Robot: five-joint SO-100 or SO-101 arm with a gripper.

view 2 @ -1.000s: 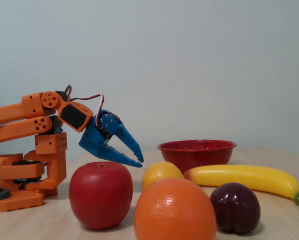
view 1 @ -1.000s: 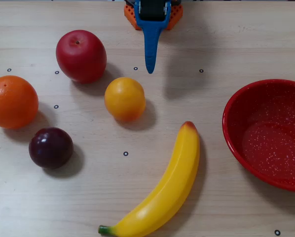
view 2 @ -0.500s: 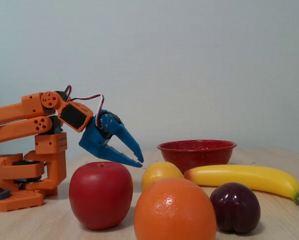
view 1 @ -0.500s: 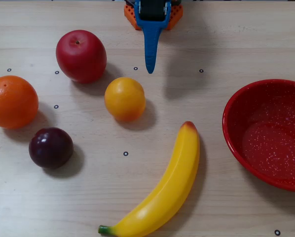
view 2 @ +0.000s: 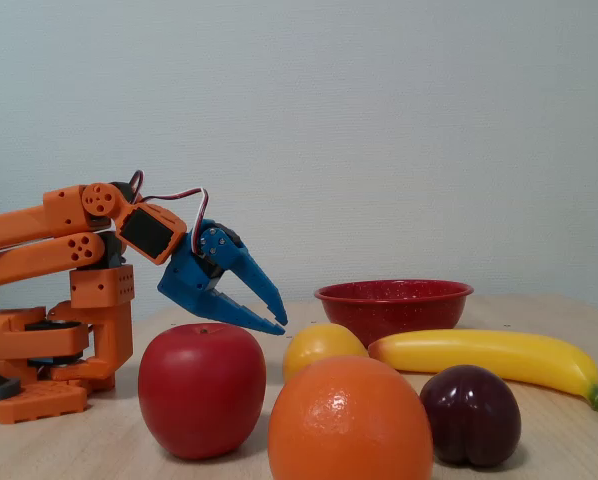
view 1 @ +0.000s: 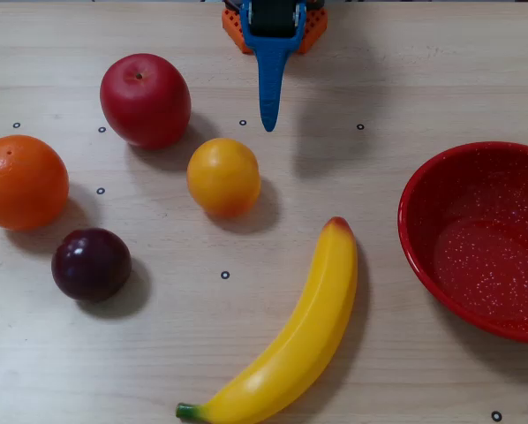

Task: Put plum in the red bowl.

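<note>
Fruit lies spread over the wooden table (view 1: pixel 405 79) in the overhead view: one plum (view 1: pixel 91 264) at the left, one orange (view 1: pixel 22 182) just above it, one red apple (view 1: pixel 145 99) farther up, one yellow-orange round fruit (view 1: pixel 223 177) near the middle, and one banana (view 1: pixel 290 336) running diagonally to the bottom edge. The red bowl (view 1: pixel 423 256) sits at the right, well apart from the plum, its right side cut off by the frame. The blue gripper (view 1: pixel 268 124) points down from the top edge, where the arm base is cropped; from this angle its spread cannot be told.

In the fixed view the gripper (view 2: pixel 281 324) hangs above the table with its jaws narrowly parted, holding nothing. The plum (view 2: pixel 471 415) rests at the near right, beside the orange (view 2: pixel 349 420), which partly hides the yellow fruit (view 2: pixel 319 345). The apple (view 2: pixel 201 388) stands near left; the bowl (view 2: pixel 394 305) lies far behind the banana (view 2: pixel 489 358).
</note>
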